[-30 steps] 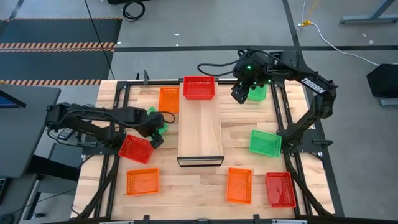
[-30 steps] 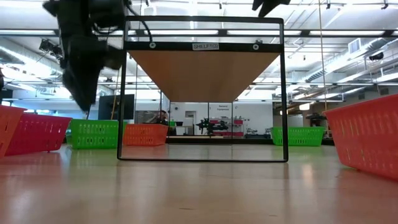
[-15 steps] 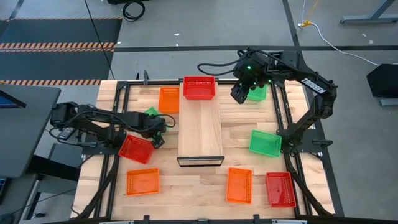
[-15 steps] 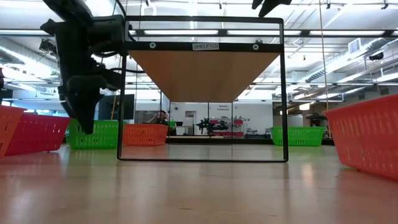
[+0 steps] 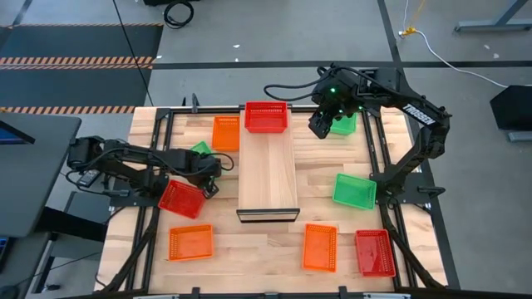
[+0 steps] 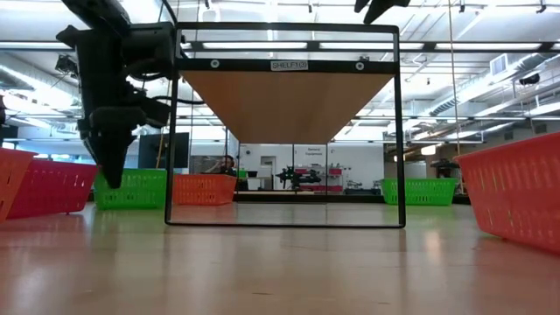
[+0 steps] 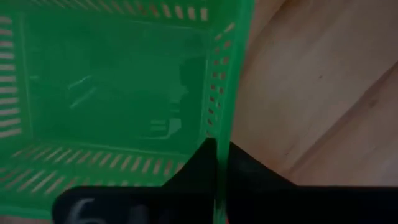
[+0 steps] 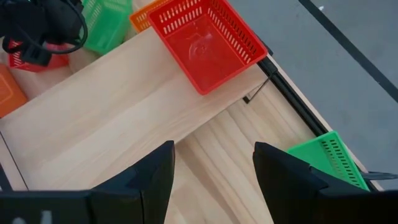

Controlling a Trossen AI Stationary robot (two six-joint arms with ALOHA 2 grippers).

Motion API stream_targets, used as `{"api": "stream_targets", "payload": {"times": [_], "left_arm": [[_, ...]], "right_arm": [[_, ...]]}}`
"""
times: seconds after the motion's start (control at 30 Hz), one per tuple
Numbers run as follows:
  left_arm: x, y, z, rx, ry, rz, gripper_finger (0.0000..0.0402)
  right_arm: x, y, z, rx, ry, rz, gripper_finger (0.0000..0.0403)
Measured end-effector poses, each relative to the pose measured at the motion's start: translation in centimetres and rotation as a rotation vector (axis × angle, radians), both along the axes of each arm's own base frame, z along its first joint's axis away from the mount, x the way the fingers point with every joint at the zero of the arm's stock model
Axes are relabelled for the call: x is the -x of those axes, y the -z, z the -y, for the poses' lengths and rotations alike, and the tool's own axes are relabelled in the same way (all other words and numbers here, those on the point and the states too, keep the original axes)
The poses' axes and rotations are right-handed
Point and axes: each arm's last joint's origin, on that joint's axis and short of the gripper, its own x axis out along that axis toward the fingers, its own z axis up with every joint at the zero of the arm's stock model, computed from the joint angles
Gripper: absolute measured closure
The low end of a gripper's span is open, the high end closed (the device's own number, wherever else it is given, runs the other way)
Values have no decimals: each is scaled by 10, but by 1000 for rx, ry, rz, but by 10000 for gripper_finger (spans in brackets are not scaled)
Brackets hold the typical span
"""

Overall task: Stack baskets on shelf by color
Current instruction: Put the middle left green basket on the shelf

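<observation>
Left wrist view: left pincer (image 7: 216,163) clenched on green basket's (image 7: 118,87) rim wall, basket body stretching ahead of it, table just beyond; right pincer (image 8: 212,165) released, hovering by shelf's far end.

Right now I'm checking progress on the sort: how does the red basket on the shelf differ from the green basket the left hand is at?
The red basket sits on the shelf at its far end; the green basket is on the table left of the shelf. The red basket stands free; the green basket has the left hand shut on its wall. The right hand hangs open. Both baskets are mesh, alike in shape.
</observation>
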Motion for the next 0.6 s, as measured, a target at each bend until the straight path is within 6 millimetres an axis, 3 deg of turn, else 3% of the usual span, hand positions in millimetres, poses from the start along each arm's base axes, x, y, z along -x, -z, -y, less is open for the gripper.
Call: {"api": "stream_targets", "payload": {"times": [0.1, 0.27, 0.4, 0.6], "left_arm": [[3, -9, 0, 12, 5, -48, 393], [-5, -43, 0, 1, 100, 20, 393], [-12, -82, 5, -33, 210, 120, 393], [-9, -149, 9, -122, 232, 148, 393]], "right_arm": [[1, 1, 0, 7, -16, -16, 180], [1, 1, 0, 24, -45, -29, 180], [2, 1, 0, 30, -62, -45, 180], [3, 2, -1, 26, -64, -60, 180]]}}
